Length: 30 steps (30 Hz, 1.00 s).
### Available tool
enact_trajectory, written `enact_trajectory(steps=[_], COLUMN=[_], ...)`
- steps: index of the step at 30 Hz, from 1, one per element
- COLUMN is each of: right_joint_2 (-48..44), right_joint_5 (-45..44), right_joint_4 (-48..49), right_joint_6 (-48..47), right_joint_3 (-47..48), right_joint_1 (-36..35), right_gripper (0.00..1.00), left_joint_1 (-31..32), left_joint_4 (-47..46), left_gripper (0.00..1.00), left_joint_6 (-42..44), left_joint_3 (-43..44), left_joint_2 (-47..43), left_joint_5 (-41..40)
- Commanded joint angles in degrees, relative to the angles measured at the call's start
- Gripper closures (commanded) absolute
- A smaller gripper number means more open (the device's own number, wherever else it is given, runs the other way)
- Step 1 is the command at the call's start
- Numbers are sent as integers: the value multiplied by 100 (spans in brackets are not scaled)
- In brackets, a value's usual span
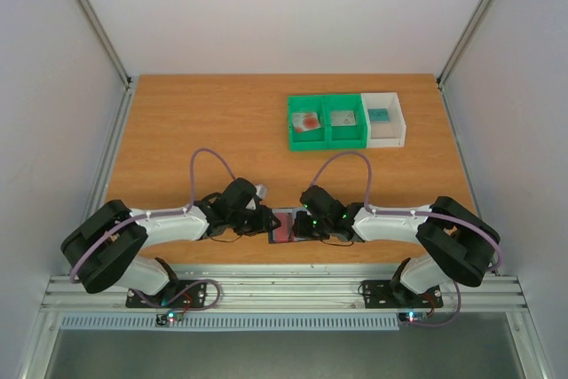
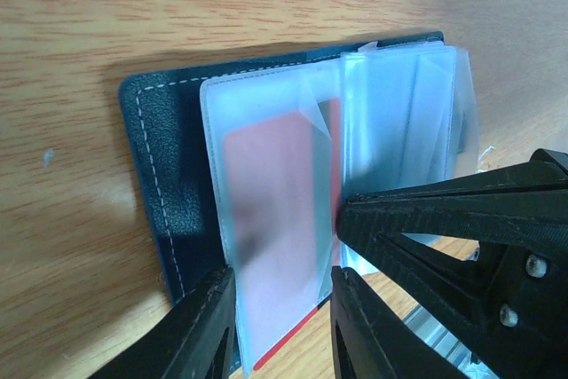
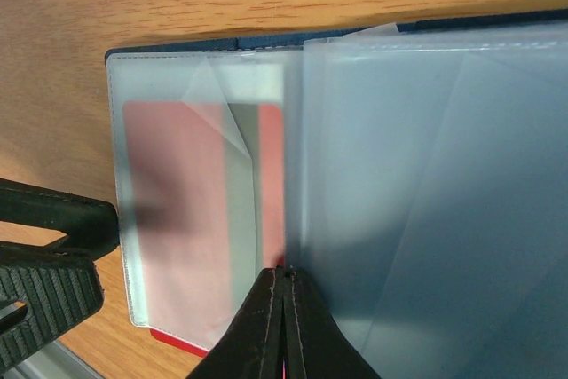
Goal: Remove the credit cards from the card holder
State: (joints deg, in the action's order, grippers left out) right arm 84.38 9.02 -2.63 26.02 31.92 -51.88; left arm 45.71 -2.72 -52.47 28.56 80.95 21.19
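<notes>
Wooden table: left gripper parted at left edge of sleeved red card, right gripper closed; bins only overhead.

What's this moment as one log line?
card holder open; red card in sleeve; left hand at sleeve edge, grip unclear; right hand shut beside sleeve

card holder: dark navy cover with pale stitching, lying open and flat, inner side up
place: at the near edge of the worktop, about midway between its left and right edges
sleeves: frosted clear plastic leaves; one lies flat on the left half, the rest stack toward the right
credit card: red, tucked inside the flat left sleeve, one edge poking out at the sleeve's near end
other cards: cannot tell through the stacked sleeves
</notes>
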Motion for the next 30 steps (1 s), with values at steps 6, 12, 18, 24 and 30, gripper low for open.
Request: enact_trajectory(steps=[6, 12, 18, 24, 30], right_joint_2=[90, 85, 88, 96, 79], right_joint_5=[-163, -172, -172, -163, -164], right_joint_4=[-203, -185, -176, -167, -154], right_joint_6=[-3, 8, 8, 6, 17], right_joint_3=[-72, -90, -98, -98, -106], right_joint_1=[-49, -53, -51, -51, -51], right_gripper=[99, 99, 99, 99, 99], left_joint_1=[-11, -12, -11, -8, -3], left_joint_4=[-297, -236, -245, -359, -409], left_gripper=[69, 61, 60, 67, 67], left_joint_6=[17, 8, 8, -24, -35], left_joint_3=[149, 168, 159, 159, 149], left_joint_2=[144, 138, 146, 207, 223], left_joint_5=[12, -32, -33, 42, 56])
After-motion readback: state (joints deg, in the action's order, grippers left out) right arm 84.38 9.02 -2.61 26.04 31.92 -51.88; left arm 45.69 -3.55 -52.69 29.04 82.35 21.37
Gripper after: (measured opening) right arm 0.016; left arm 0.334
